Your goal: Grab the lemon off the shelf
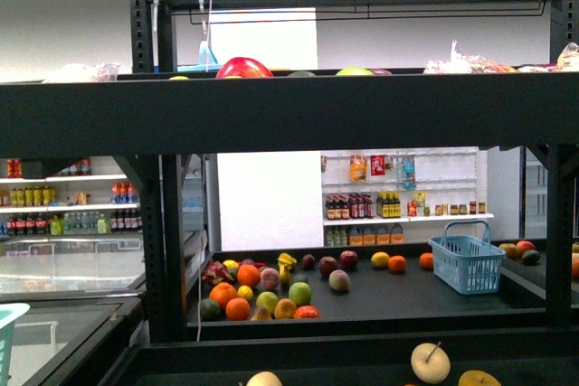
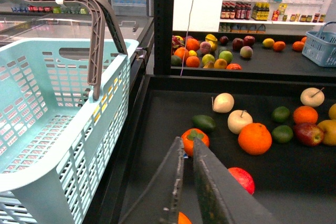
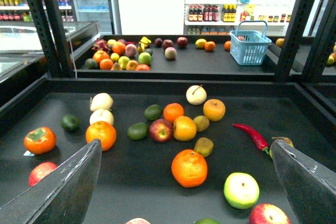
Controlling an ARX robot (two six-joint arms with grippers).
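Left wrist view shows a pale-teal slotted plastic basket [image 2: 50,124] beside the large black metal-framed shelf [image 2: 157,145]; left tool [image 2: 188,156] clenched, empty, above a persimmon; right tool [image 3: 184,182] released wide, empty, over scattered fruit; which yellow fruit is the lemon cannot be told; a blue basket [image 1: 467,262] stands on the far tier.

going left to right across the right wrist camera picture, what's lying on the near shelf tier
Persimmon → dark green fruit → large orange → red apple → big orange → red chili pepper.
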